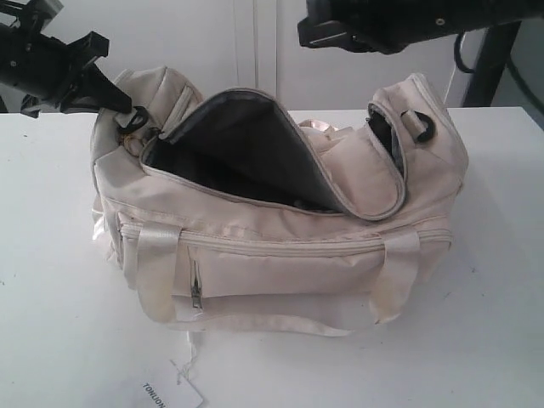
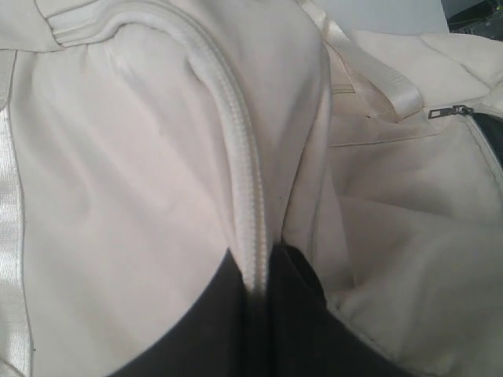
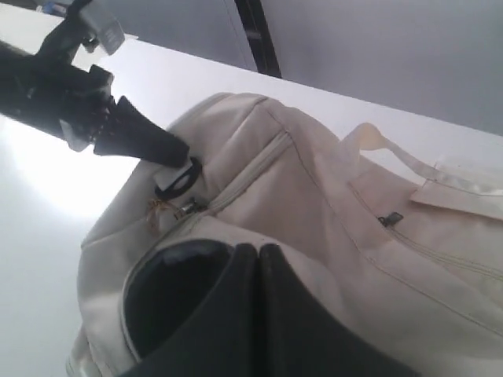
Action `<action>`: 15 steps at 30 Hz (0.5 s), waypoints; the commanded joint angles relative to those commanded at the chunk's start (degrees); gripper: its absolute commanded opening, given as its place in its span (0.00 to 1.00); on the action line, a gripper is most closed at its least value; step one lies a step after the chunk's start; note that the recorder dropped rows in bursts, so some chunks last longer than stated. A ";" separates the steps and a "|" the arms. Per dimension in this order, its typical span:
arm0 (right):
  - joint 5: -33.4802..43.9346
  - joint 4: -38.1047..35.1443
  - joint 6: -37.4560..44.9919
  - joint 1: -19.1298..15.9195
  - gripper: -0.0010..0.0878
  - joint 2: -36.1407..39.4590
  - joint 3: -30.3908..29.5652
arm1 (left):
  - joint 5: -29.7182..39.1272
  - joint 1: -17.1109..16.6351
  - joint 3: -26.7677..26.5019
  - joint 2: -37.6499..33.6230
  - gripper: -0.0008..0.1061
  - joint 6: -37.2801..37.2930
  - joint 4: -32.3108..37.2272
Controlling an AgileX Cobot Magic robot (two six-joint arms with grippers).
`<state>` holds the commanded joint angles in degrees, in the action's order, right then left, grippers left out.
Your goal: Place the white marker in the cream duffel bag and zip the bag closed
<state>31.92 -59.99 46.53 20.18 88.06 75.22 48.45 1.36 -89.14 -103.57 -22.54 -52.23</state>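
Observation:
The cream duffel bag (image 1: 280,255) lies on the white table (image 1: 51,280) with its top flap folded open, showing dark grey lining (image 1: 238,144). My left gripper (image 1: 126,105) is at the bag's left end, shut on the raised zip seam (image 2: 244,173) of the bag, as the left wrist view (image 2: 255,276) shows. My right gripper (image 1: 309,34) hangs above the bag's middle. In the right wrist view its fingers press together (image 3: 258,250) with nothing between them, over the bag's dark opening (image 3: 169,290). The white marker is not in sight in any view.
A flat white paper tag (image 1: 174,393) lies on the table in front of the bag. The front pocket's zip pull (image 1: 196,293) hangs at the left. A black D-ring (image 3: 182,177) sits by the left gripper's tip (image 3: 174,151); another black ring (image 1: 422,126) is at the bag's right end.

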 joint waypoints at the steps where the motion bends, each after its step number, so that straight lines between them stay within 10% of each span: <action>1: -1.45 0.00 -1.01 0.77 0.01 0.79 0.11 | 0.12 0.00 0.00 0.00 0.01 0.00 0.00; 15: -3.27 -4.56 -1.82 6.01 0.01 10.40 4.66 | 2.15 0.00 0.00 0.00 0.01 -0.43 -0.11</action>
<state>28.65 -64.55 44.71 26.19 98.46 79.88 50.60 1.36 -89.14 -103.57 -22.97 -52.34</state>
